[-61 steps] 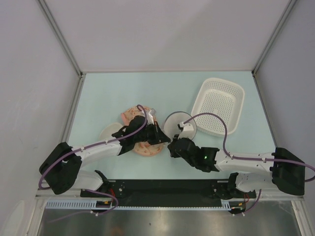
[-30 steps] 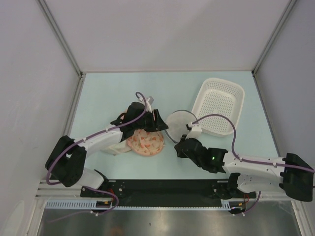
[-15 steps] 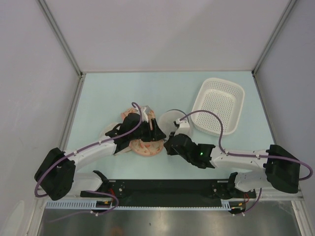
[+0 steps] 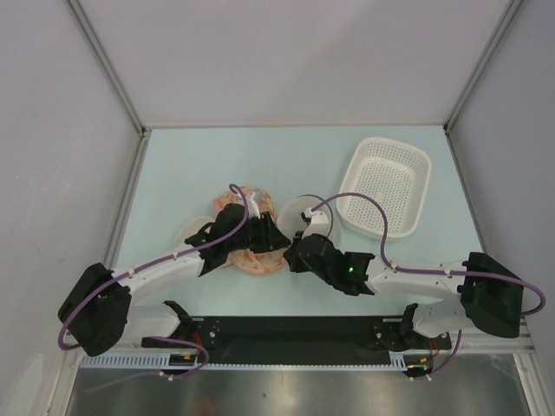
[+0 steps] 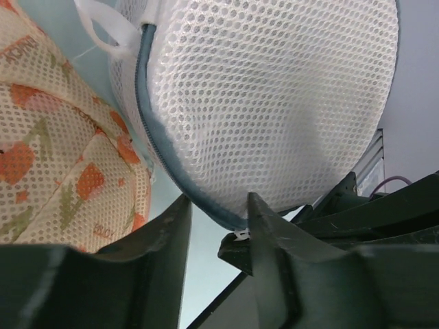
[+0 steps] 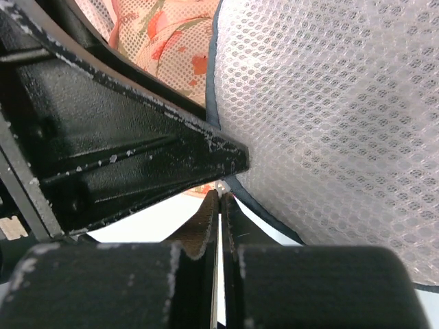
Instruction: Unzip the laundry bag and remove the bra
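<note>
Change in the right arm: the right arm (image 4: 408, 276) is now reaching further left than a second ago, when it was a little further right, and its claw is now sitting at the near-left rim of the laundry bag (image 4: 299, 208)
Change in the left arm: the left arm (image 4: 165, 267) is lying lower and nearer than a second ago, when its claw was hovering over the far side of the peach floral item (image 5: 48, 151); its tip is now meeting the right claw at the bag's rim
Change in the bag: it is resting a little further left than two seconds ago
Left arm pose: it is stretching from the near-left corner toward the centre of the table (image 4: 199, 165), crossing over the floral item
Left claw: the left gripper (image 5: 218, 204) is standing apart, its two fingers straddling the dark zipper band (image 5: 159, 161), with bare table showing in the gap
Right arm pose: it is running low along the near edge from the right, its wrist pointing left
Right claw: the right gripper (image 6: 220, 195) is pressing its fingers together at the band; whether it is pinching the zip pull cannot be told
Laundry bag: it is lying at the table's centre, just right of the floral item and near-left of the white basket (image 4: 386, 186)
</note>
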`<state>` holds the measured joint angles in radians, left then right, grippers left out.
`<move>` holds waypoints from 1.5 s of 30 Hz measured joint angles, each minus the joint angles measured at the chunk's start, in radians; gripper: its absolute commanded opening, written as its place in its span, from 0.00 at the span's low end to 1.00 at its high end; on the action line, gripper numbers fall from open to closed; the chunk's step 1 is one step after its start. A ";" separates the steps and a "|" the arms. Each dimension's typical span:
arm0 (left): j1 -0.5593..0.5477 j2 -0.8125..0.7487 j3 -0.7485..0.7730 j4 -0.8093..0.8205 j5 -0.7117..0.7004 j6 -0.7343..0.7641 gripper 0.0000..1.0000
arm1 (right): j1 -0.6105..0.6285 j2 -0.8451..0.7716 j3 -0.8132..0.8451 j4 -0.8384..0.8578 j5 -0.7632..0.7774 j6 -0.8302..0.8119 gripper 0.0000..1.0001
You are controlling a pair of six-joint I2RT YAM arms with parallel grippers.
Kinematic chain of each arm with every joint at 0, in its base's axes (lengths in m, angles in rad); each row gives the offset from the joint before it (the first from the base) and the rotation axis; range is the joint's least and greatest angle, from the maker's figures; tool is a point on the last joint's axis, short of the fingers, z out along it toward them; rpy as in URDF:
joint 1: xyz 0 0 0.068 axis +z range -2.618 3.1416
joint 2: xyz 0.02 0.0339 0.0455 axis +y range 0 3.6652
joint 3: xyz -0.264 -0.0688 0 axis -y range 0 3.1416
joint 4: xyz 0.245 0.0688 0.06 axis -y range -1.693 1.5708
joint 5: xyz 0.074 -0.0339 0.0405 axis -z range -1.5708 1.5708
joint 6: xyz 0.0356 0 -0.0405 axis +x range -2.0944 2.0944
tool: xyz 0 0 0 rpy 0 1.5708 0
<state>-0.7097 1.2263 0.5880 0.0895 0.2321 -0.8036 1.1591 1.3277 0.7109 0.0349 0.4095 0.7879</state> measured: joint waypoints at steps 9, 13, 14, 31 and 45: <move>-0.002 0.039 0.002 0.048 0.013 -0.026 0.00 | 0.000 0.000 0.000 -0.010 0.001 0.000 0.00; -0.002 0.066 0.016 0.051 0.023 -0.026 0.00 | -0.003 0.000 0.000 -0.023 0.005 0.000 0.00; -0.002 0.074 0.022 0.050 0.026 -0.026 0.00 | -0.003 0.000 0.000 -0.026 0.007 0.000 0.00; 0.005 0.095 0.074 -0.002 0.033 0.019 0.00 | -0.005 -0.060 -0.031 -0.056 0.028 0.016 0.00; 0.068 0.099 0.122 -0.058 0.033 0.087 0.00 | -0.004 -0.192 -0.090 -0.153 0.063 0.065 0.00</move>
<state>-0.6418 1.3254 0.7097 0.0319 0.2653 -0.7162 1.1549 1.1362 0.6212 -0.1181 0.4725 0.8532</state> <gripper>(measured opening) 0.014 0.012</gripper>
